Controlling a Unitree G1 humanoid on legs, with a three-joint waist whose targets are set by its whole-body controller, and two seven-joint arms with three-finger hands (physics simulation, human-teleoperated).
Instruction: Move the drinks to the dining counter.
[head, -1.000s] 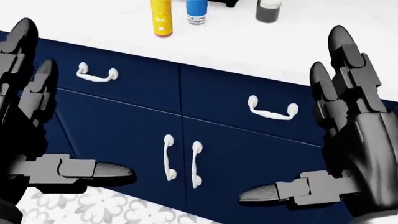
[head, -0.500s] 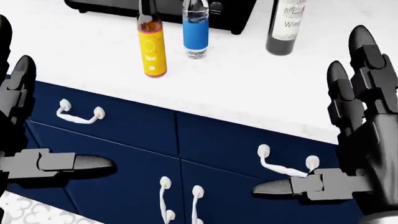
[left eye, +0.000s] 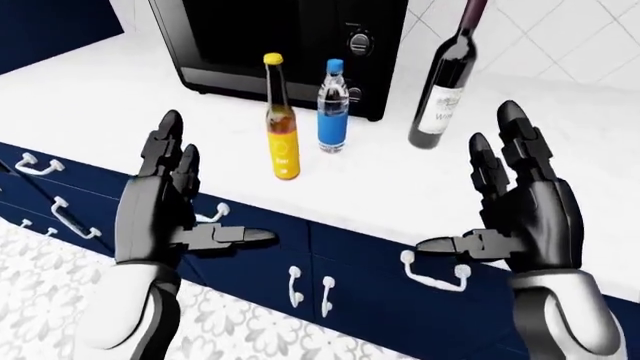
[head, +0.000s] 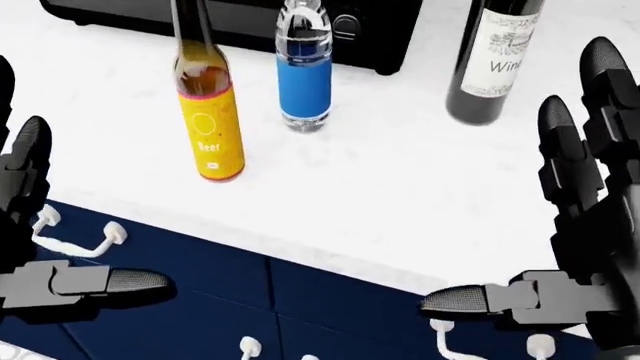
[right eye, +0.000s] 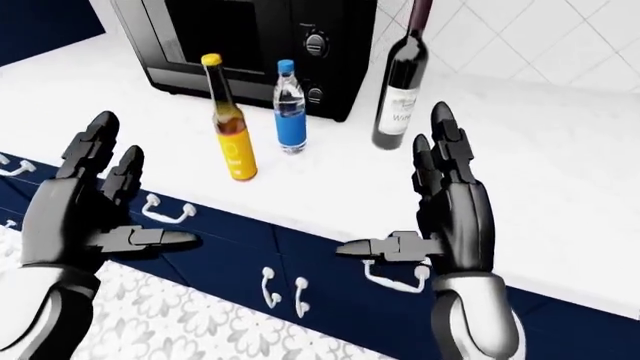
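Three drinks stand upright on the white counter (left eye: 430, 191) before a black microwave (left eye: 270, 45). A beer bottle (left eye: 282, 124) with a yellow label is at the left. A water bottle (left eye: 333, 109) with a blue label is beside it. A dark wine bottle (left eye: 445, 90) is at the right. My left hand (left eye: 175, 202) is open, held up below and left of the beer bottle. My right hand (left eye: 510, 210) is open, below and right of the wine bottle. Neither hand touches a bottle. In the head view the beer bottle (head: 207, 112), water bottle (head: 303, 67) and wine bottle (head: 495, 56) show close up.
Navy cabinet drawers and doors with white handles (left eye: 432, 274) run below the counter edge. A patterned grey-white floor (left eye: 40, 300) lies at the bottom left. White tiled wall (left eye: 570, 37) rises behind the counter at the top right.
The head view has tilted up and closer: the bottles and counter now fill it, and the cabinet fronts have slid toward the bottom. Both hands stay open, spread apart.
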